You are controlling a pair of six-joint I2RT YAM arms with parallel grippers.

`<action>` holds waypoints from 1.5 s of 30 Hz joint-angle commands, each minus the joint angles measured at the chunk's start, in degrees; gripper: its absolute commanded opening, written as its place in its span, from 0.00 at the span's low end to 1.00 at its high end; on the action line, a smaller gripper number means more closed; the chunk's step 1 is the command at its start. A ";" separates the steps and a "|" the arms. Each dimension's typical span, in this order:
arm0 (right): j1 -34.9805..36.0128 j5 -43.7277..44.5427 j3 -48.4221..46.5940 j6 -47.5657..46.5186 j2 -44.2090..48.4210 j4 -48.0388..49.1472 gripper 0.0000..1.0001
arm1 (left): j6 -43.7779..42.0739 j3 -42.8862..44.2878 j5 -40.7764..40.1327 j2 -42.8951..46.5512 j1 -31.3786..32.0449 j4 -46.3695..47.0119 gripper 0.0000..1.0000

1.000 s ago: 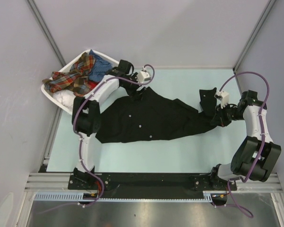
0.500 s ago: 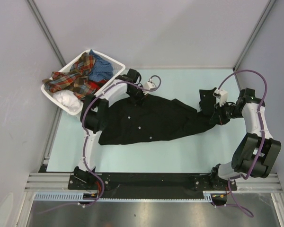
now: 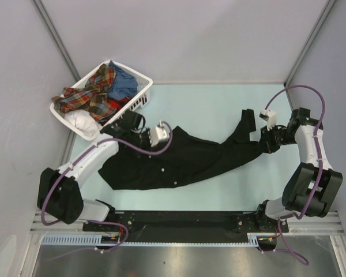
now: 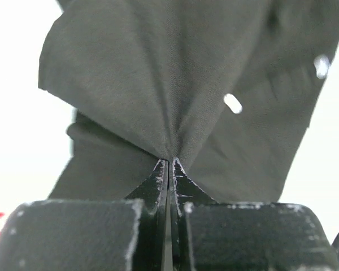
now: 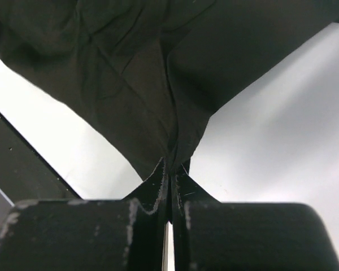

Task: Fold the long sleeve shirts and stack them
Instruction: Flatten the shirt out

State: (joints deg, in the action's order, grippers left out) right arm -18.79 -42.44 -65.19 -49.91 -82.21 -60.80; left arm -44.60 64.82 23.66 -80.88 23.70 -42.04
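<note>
A large black long sleeve shirt (image 3: 179, 158) lies spread across the pale green table, one sleeve reaching up toward the right. My left gripper (image 3: 145, 134) is shut on the shirt's upper left edge; in the left wrist view the black cloth (image 4: 158, 96) fans out from between the closed fingertips (image 4: 169, 162). My right gripper (image 3: 264, 140) is shut on the sleeve end at the right, and the right wrist view shows the black fabric (image 5: 130, 84) pinched at the tips (image 5: 170, 164). A red-orange plaid shirt (image 3: 91, 92), a blue one (image 3: 124, 83) and a white one (image 3: 81, 122) fill the basket.
The white slatted basket (image 3: 139, 102) stands at the table's back left corner, close to my left arm. Grey walls and metal posts enclose the back and sides. A metal rail (image 3: 179, 222) with the arm bases runs along the near edge.
My left gripper closed on the shirt's upper edge and pulled it down and to the left, away from the basket. The shirt body shifted with it. The right gripper stayed shut on the sleeve.
</note>
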 commanded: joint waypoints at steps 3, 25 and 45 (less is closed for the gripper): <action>1.47 1.21 -0.73 -5.46 2.32 -4.07 0.00 | -8.29 -17.86 -0.12 3.79 5.56 -7.59 0.28; 4.90 4.03 2.17 -4.59 4.17 -1.61 0.00 | -28.61 30.10 11.24 -28.01 2.84 -25.81 0.75; 2.00 -3.43 -5.38 1.99 3.82 -0.64 0.00 | -32.22 27.91 0.78 -18.45 3.37 -34.69 0.00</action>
State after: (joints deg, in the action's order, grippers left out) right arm -16.45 -40.58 -65.54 -51.40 -79.11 -62.74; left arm -76.14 93.25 25.12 -109.43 27.68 -72.95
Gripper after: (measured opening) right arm 0.011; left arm 0.053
